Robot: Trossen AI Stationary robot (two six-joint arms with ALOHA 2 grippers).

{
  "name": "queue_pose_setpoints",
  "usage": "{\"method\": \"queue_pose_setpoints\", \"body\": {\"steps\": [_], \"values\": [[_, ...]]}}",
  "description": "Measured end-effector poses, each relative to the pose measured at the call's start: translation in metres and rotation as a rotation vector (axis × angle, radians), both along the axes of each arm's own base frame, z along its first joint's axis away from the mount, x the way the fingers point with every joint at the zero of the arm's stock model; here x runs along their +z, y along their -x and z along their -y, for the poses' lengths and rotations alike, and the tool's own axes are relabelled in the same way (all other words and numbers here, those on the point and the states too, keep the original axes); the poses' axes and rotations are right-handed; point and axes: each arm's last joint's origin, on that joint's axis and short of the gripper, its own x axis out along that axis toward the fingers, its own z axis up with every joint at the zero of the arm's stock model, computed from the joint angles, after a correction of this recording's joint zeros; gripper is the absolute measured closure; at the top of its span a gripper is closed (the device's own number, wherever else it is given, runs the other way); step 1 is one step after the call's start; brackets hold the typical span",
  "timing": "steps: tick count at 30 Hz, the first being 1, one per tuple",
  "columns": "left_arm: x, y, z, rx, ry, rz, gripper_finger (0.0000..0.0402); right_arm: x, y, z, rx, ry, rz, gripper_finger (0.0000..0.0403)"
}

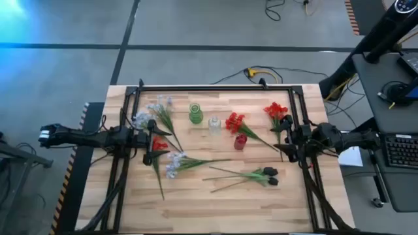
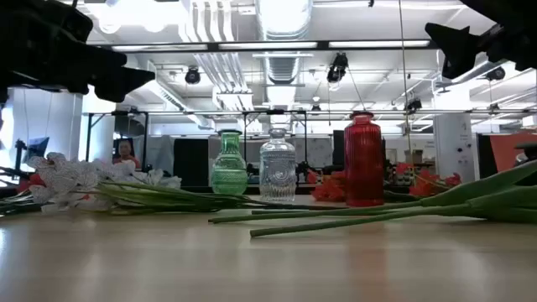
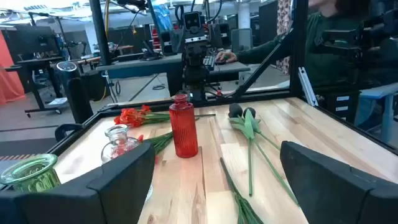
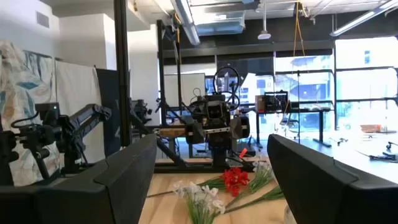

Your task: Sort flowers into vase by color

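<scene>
Three small vases stand upright mid-table: green [image 1: 195, 114], clear [image 1: 214, 125] and red [image 1: 240, 141]. Flowers lie flat on the wood. Pale blue-white sprays are at the far left [image 1: 160, 108] and centre left [image 1: 176, 163]. Red sprays [image 1: 234, 122] lie by the clear vase and at the far right [image 1: 275, 111]. Dark-budded stems [image 1: 268, 175] lie near the front right. My left gripper [image 1: 157, 143] hovers open above a red bloom [image 1: 159, 143] at the left. My right gripper [image 1: 282, 143] hovers open at the right, beside the red spray's stems.
A black metal frame [image 1: 215, 87] borders the table's far, left and right sides. A strip along the near edge of the wooden top [image 1: 215, 209] is bare. Beyond the table are desks and a person [image 3: 323, 43]. A keyboard [image 1: 400, 150] sits off the table's right edge.
</scene>
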Motion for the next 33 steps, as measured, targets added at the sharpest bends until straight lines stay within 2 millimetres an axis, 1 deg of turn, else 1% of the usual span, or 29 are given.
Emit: {"method": "queue_pose_setpoints", "body": {"steps": [33], "values": [[-0.0001, 0.0, 0.0, 0.0, 0.0, 0.0, 0.0074, 0.0, 0.0, 0.0, 0.0, 0.0, 0.0, 0.0103]]}}
